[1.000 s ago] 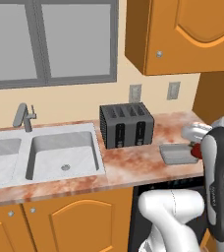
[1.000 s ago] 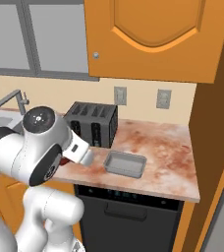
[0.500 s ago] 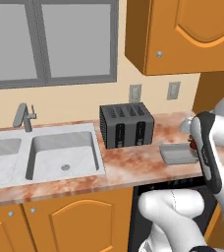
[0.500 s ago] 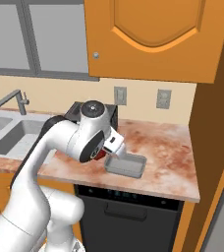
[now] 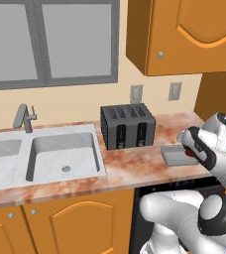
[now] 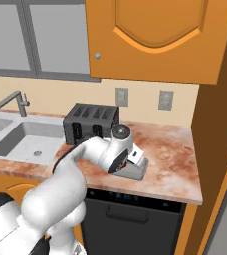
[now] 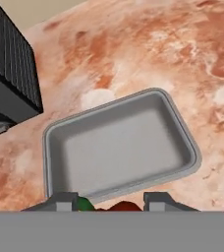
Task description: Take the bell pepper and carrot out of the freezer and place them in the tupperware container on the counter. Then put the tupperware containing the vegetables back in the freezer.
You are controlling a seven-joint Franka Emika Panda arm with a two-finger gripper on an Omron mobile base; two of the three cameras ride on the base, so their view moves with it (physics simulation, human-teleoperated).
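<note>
The tupperware container (image 7: 119, 142) lies empty on the counter (image 7: 148, 54), right of the toaster; it also shows as a grey tray (image 5: 172, 156) (image 6: 137, 172) in both base views. My gripper (image 7: 109, 204) hovers just above the container's near rim, shut on the bell pepper (image 7: 123, 205), whose red skin and green stem peek between the fingertips. In the left base view the hand (image 5: 193, 149) hangs over the tray's right end with the red pepper (image 5: 190, 154) under it. The carrot and the freezer are out of view.
A black-and-grey toaster (image 5: 127, 126) (image 6: 90, 122) stands just left of the tray. A white sink (image 5: 60, 154) with a faucet (image 5: 23, 116) lies further left. Wall cabinets hang overhead, and a black dishwasher front (image 6: 130, 219) sits under the counter.
The arm has shifted a short way from beside the toaster to the tray, carrying the pepper. The hand now sits over the container's edge.
</note>
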